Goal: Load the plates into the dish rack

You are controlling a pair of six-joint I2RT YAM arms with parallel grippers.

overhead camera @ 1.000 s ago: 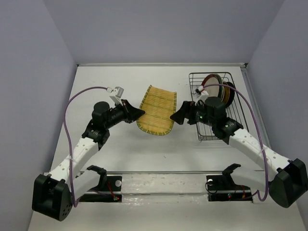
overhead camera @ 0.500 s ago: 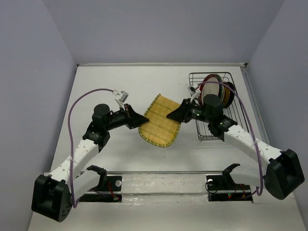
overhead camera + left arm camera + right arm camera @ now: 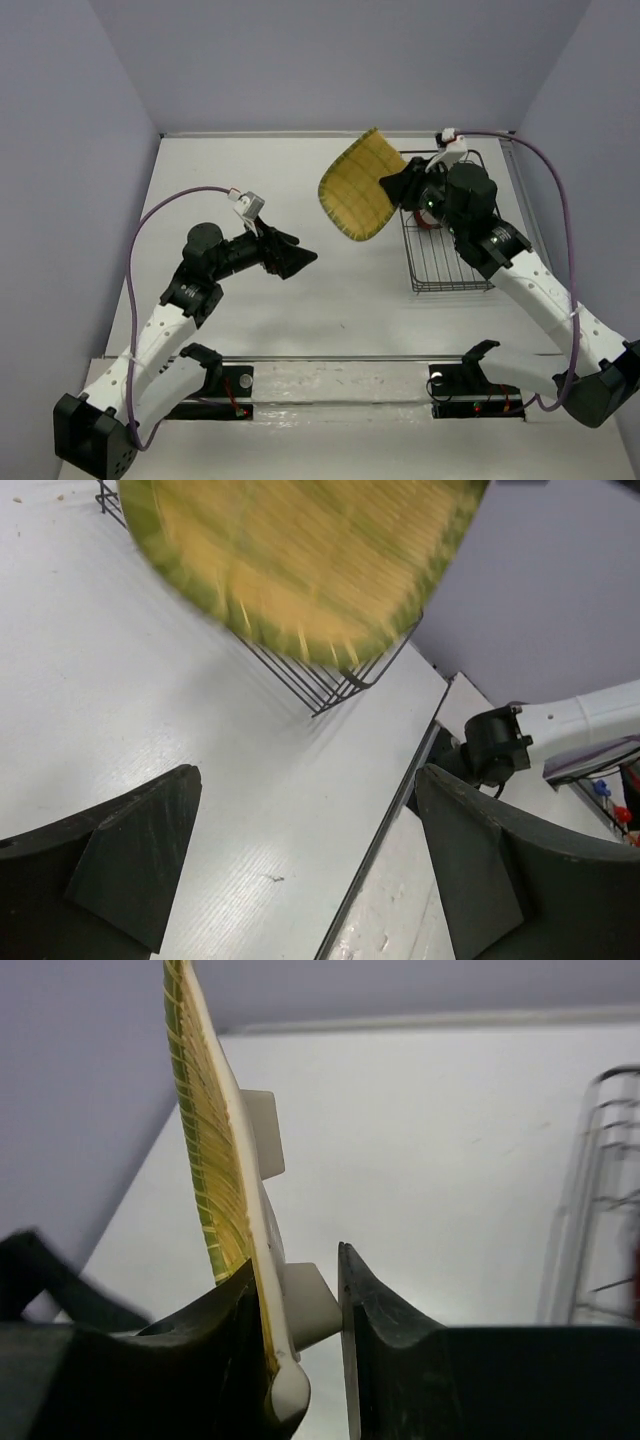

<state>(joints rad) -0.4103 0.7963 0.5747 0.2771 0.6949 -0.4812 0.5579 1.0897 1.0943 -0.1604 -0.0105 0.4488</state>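
The yellow ribbed plate (image 3: pixel 360 185) hangs tilted on edge above the table, just left of the dish rack (image 3: pixel 445 270). My right gripper (image 3: pixel 402 186) is shut on its rim; in the right wrist view the plate (image 3: pixel 208 1160) stands edge-on between the fingers (image 3: pixel 385 1350), one pressing a white foot (image 3: pixel 305 1305) on its underside. My left gripper (image 3: pixel 300 258) is open and holds nothing, low and to the left of the plate. Its wrist view shows the blurred plate (image 3: pixel 310 560) above the rack's wire edge (image 3: pixel 315 690). My right arm hides what stands in the rack.
A metal rail (image 3: pixel 330 358) with two black clamps (image 3: pixel 465 375) runs along the near edge. The back wall is close behind the rack, the right wall just beyond it. The rack's wires (image 3: pixel 600 1210) show at the right of the right wrist view.
My left gripper let go of the yellow plate, opened wide and stayed close to where it was. My right gripper shut on the plate and lifted it up and back toward the rack.
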